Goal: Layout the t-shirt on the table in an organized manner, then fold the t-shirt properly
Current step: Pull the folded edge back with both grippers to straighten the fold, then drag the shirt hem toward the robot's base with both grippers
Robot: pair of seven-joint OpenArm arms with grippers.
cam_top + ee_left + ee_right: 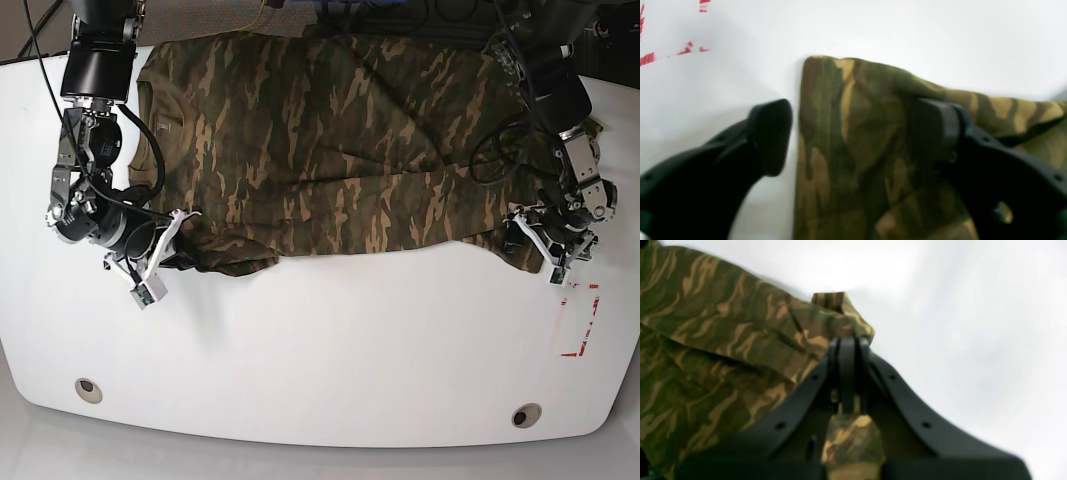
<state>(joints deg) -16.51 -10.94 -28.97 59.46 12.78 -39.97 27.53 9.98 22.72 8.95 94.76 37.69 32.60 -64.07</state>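
The camouflage t-shirt (330,140) lies spread across the far half of the white table (330,340), its near edge bunched at both ends. On the left of the base view, my right gripper (188,238) is shut on a fold of the shirt's near left part. In the right wrist view the cloth (723,323) rises into the closed right gripper (846,346). My left gripper (545,245) is open at the shirt's near right corner. Its fingers straddle the cloth edge (826,133), one fingertip (770,136) over bare table and the other over the cloth.
Red corner marks (582,320) sit on the table just in front of the left gripper and show again as red marks (650,58) in the left wrist view. Two grommet holes (88,388) (525,414) lie near the front edge. Cables and arm bases crowd the far corners.
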